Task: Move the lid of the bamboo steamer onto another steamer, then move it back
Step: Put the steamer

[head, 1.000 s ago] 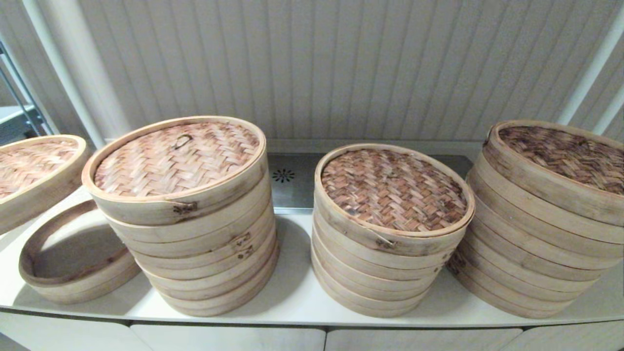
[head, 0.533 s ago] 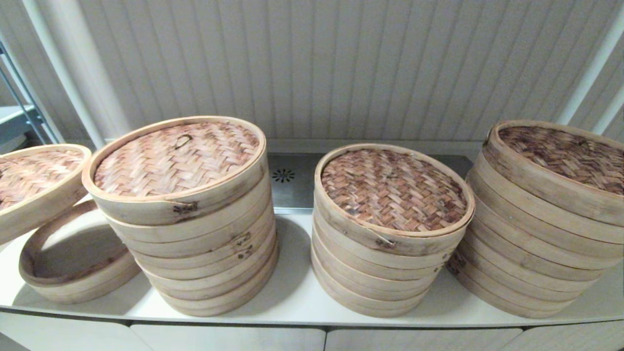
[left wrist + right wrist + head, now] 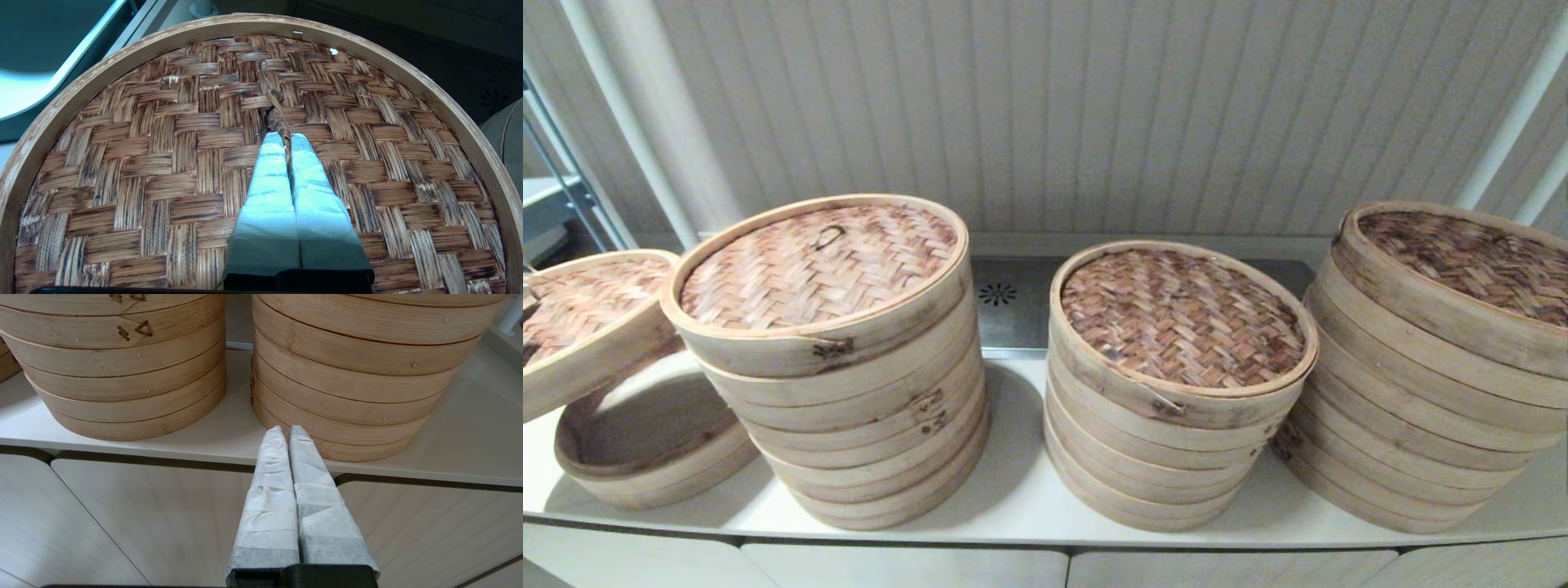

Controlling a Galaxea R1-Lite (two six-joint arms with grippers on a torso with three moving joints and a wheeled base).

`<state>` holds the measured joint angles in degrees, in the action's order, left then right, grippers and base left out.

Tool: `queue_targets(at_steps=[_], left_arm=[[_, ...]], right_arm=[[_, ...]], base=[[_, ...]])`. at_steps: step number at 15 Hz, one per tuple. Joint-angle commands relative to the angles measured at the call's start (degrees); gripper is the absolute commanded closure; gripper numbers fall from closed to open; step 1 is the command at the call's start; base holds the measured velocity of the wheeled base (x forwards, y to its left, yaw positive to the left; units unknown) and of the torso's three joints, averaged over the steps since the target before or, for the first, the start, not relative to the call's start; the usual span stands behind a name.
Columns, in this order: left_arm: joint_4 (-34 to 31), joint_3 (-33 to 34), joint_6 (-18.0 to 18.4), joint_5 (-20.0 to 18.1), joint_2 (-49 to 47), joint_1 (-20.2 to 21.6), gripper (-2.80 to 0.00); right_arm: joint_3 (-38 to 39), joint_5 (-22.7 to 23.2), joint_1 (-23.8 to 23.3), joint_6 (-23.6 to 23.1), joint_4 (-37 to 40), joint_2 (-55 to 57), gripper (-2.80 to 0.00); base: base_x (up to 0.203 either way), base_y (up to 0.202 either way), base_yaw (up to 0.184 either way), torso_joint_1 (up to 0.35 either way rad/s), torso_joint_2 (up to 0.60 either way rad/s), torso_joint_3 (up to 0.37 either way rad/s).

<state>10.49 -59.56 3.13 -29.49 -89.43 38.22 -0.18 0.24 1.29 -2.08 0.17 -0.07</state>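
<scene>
A woven bamboo steamer lid [image 3: 580,318] hangs tilted at the far left, just above an open steamer basket [image 3: 645,457] on the counter. In the left wrist view my left gripper [image 3: 285,136] is shut on the thin loop handle at the middle of that lid [image 3: 163,163]. The left gripper itself is out of the head view but for its tip. My right gripper [image 3: 286,430] is shut on nothing. It hangs low in front of the counter edge, below the two right-hand stacks.
Three tall stacks of lidded steamers stand on the white counter [image 3: 1021,490]: one left of centre [image 3: 833,359], one in the middle [image 3: 1176,384], one at the right [image 3: 1437,367]. A metal drain plate [image 3: 1001,298] lies behind them. White cabinet doors [image 3: 122,514] run below the counter.
The lid held at the far left has come down and tilted, its near edge now close over the open basket. Nothing else has moved.
</scene>
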Motion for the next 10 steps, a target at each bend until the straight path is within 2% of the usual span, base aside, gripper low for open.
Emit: queue_targets(at_steps=[1, 7, 10], left_arm=[[1.87, 1.47, 0.03, -0.13, -0.67, 0.01, 0.00], [7.34, 5.04, 0.30, -0.22, -2.23, 0.01, 0.00], [13.34, 6.44, 0.67, -0.12, -6.80, 0.01, 0.00]], right_arm=[[0.01, 0.02, 0.03, -0.02, 0.00, -0.28, 0.00], [0.01, 0.02, 0.03, -0.02, 0.00, -0.28, 0.00], [0.01, 0.02, 0.03, -0.02, 0.00, -0.28, 0.00]], base=[[0.000, 0.000, 0.000, 0.000, 0.00, 0.000], [0.000, 0.000, 0.000, 0.000, 0.00, 0.000], [0.000, 0.000, 0.000, 0.000, 0.00, 0.000]])
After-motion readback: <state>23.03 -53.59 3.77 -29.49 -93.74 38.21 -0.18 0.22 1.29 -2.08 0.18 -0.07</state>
